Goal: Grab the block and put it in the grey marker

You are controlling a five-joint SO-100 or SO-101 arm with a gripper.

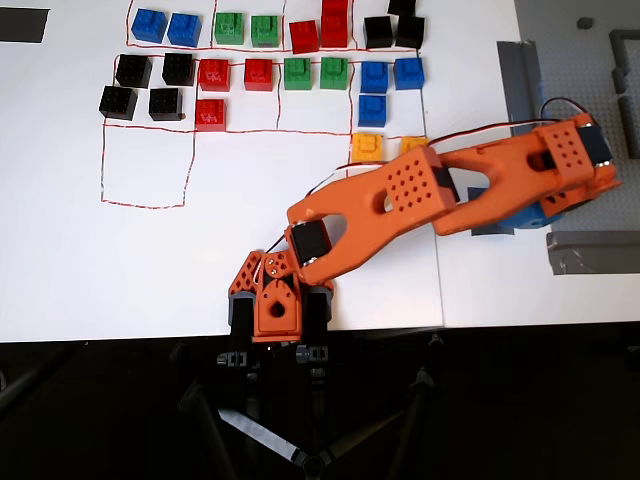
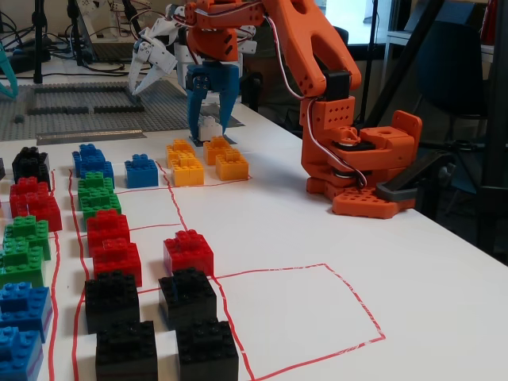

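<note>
The white block [image 2: 208, 127] sits between the blue fingers of my orange arm's gripper [image 2: 209, 133] at the far end of the table in the fixed view. The fingers point straight down and close against both sides of the block, low at the table surface. I cannot tell whether it is lifted. In the overhead view the gripper [image 1: 528, 216] is at the right and hides the block. The grey marker [image 1: 488, 228] shows as a dark patch just left of the gripper, partly under the arm.
Yellow bricks [image 2: 189, 168] lie just in front of the gripper. Rows of blue, green, red and black bricks [image 1: 258, 72] fill red-lined boxes. Grey tape strips [image 1: 520, 85] and a grey baseplate [image 1: 600, 110] lie at the right. The arm's base [image 1: 272, 305] stands at the front edge.
</note>
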